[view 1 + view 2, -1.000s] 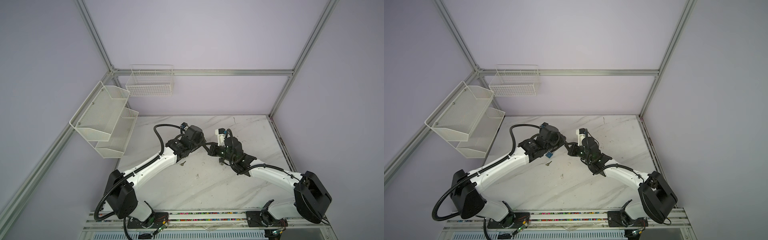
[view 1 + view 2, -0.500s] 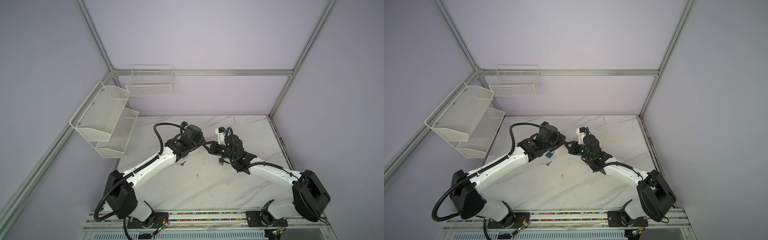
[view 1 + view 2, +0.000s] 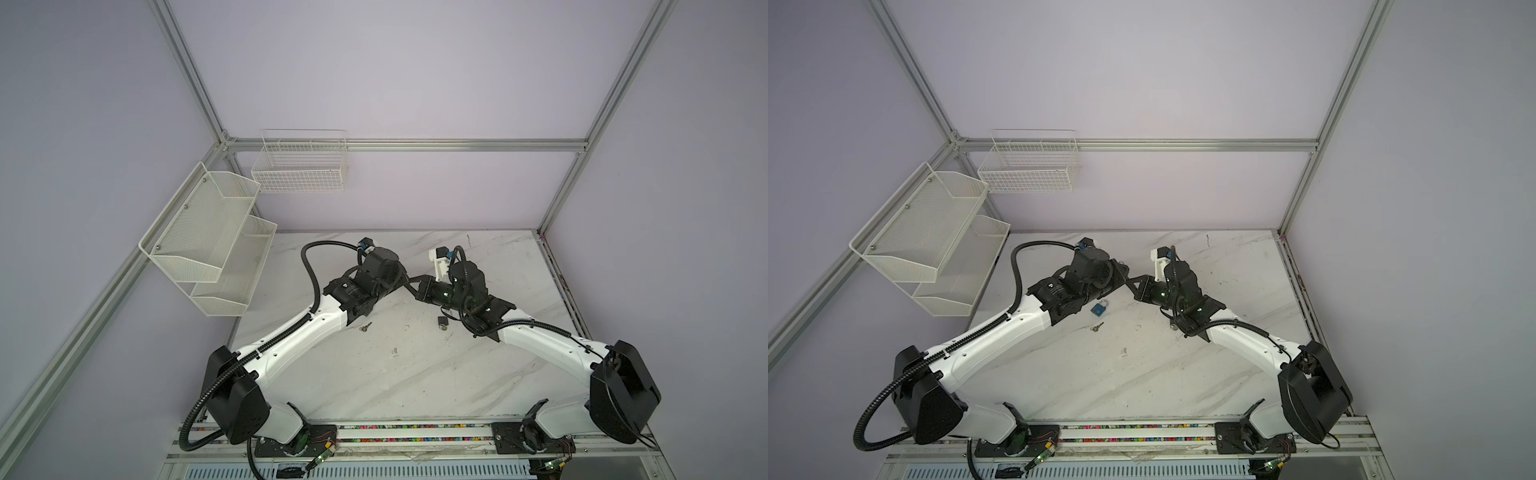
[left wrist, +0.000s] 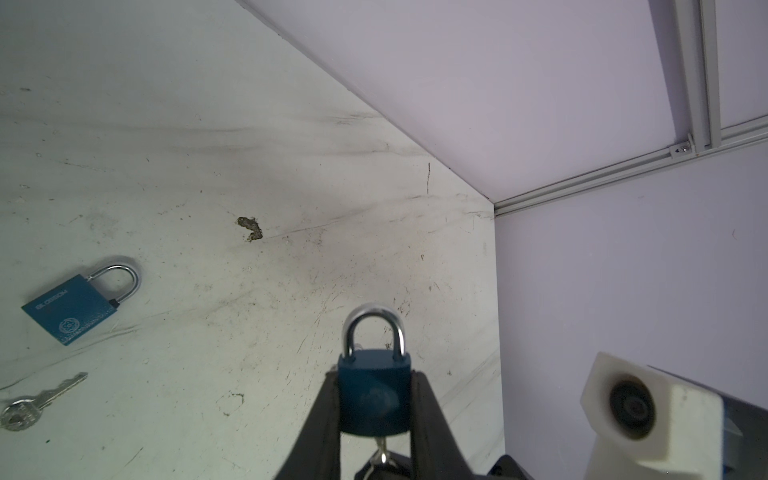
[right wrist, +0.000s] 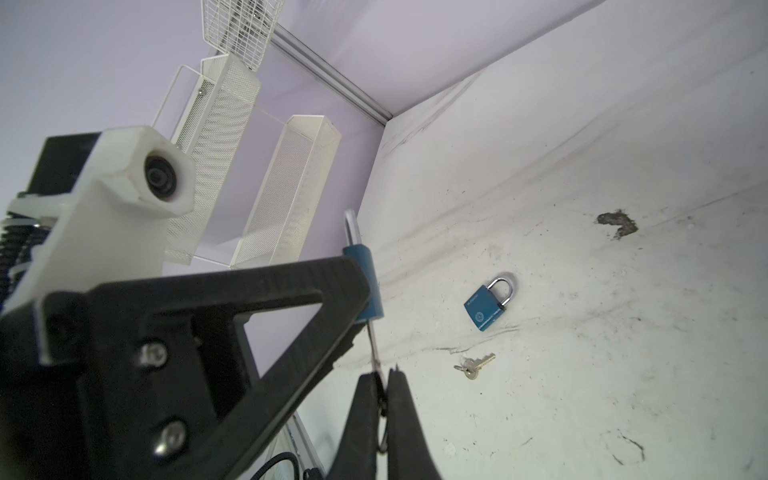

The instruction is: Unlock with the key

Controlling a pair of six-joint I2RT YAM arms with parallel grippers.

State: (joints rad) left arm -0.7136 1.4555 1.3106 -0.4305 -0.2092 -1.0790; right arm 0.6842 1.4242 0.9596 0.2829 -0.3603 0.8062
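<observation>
Both grippers meet above the middle of the marble table (image 3: 415, 374). My left gripper (image 4: 374, 384) is shut on a small blue padlock (image 4: 374, 395), one finger on each side of its body. Its steel shackle (image 4: 372, 322) sits with both legs in the body. A silver key (image 5: 373, 345) enters the bottom of that padlock (image 5: 369, 282), and my right gripper (image 5: 382, 376) is shut on the key's head. In both top views the left gripper (image 3: 401, 279) and right gripper (image 3: 417, 286) nearly touch tip to tip.
A second blue padlock (image 4: 77, 309) lies flat on the table, with a loose key (image 4: 37, 405) beside it. A small dark lock (image 3: 443, 322) lies under the right arm. White mesh shelves (image 3: 208, 245) and a wire basket (image 3: 301, 166) hang on the walls.
The right arm has shifted very slightly. Both grips are unchanged.
</observation>
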